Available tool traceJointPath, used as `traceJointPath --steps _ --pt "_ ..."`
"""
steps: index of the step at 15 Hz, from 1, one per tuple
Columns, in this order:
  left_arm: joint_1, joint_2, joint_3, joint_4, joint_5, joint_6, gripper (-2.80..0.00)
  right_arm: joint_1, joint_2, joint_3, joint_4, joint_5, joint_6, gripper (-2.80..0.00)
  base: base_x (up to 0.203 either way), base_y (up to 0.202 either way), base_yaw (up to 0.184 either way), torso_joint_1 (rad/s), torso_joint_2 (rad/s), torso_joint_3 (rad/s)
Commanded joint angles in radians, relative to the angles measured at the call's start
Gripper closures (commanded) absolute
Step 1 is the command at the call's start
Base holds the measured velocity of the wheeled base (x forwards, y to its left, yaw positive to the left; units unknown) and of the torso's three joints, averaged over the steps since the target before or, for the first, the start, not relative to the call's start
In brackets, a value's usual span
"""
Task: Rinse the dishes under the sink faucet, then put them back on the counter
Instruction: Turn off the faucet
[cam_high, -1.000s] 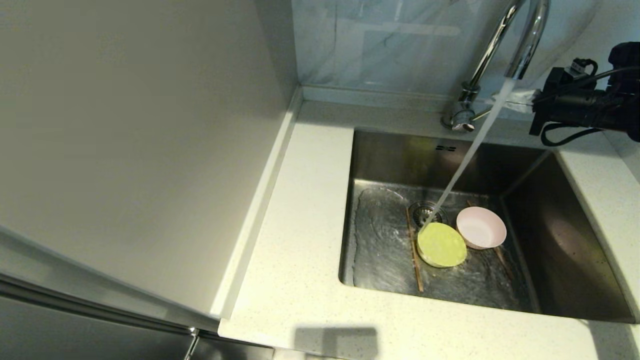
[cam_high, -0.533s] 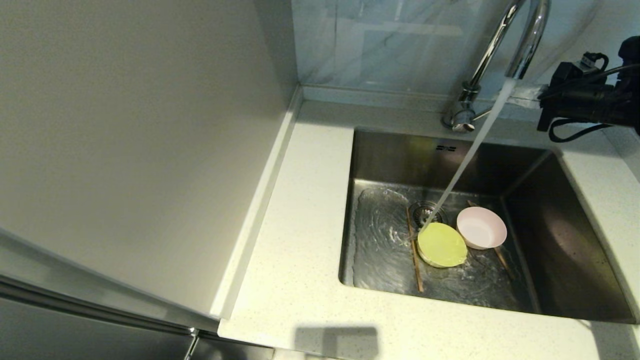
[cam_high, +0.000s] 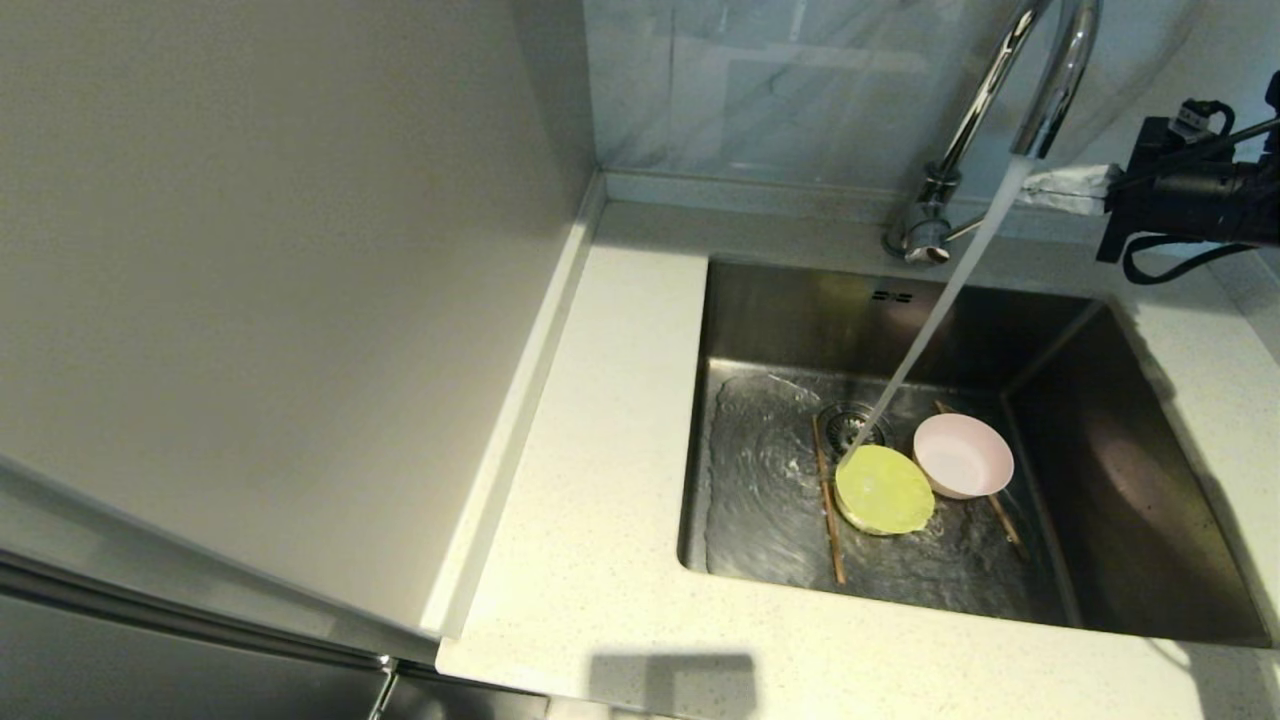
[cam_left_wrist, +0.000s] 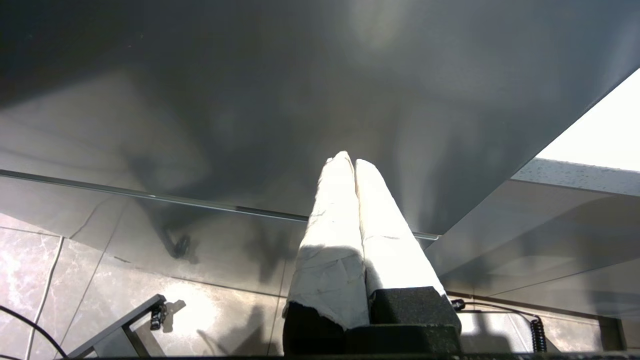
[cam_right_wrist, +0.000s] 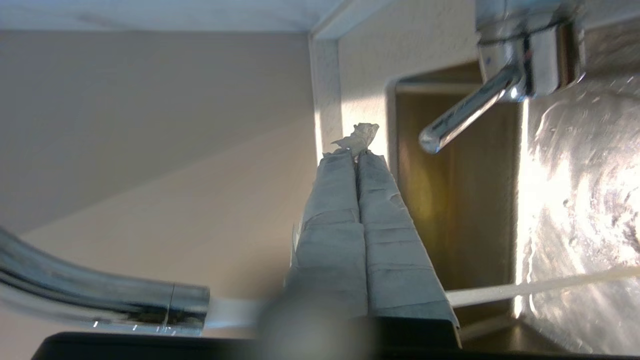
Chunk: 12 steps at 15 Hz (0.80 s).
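Water running, dishes waiting in the basin.

Our right gripper (cam_high: 1040, 187), tips pressed together and empty, hangs beside the tall chrome gooseneck faucet (cam_high: 1040, 90), well above the square steel sink (cam_high: 1130, 480). Down and to its left lie the yellow-green bowl (cam_high: 884, 490) under the stream, the pale pink bowl (cam_high: 963, 455) touching it, and two thin brown wooden chopsticks (cam_high: 829, 510) lying front-to-back. Our left gripper (cam_left_wrist: 350, 162), also closed, is parked away below the counter (cam_high: 600, 480); we judge the right nearer.
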Motion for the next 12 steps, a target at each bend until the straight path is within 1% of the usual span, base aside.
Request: traceJointPath --steps 1,4,12 --pt "0.000 -0.003 0.000 -0.001 0.000 0.000 0.00 0.002 -0.001 0.004 0.000 0.023 0.006 0.00 0.000 0.000 0.000 0.000 0.00 0.000" --pt "0.000 -0.003 0.000 -0.001 0.001 0.000 0.00 0.016 0.014 0.005 0.001 0.037 0.005 0.00 0.000 0.000 0.000 0.000 0.00 0.000" --pt "0.000 -0.003 0.000 -0.001 0.000 0.000 0.00 0.053 0.065 0.015 0.004 0.033 0.001 0.00 0.000 0.000 0.000 0.000 0.00 0.000"
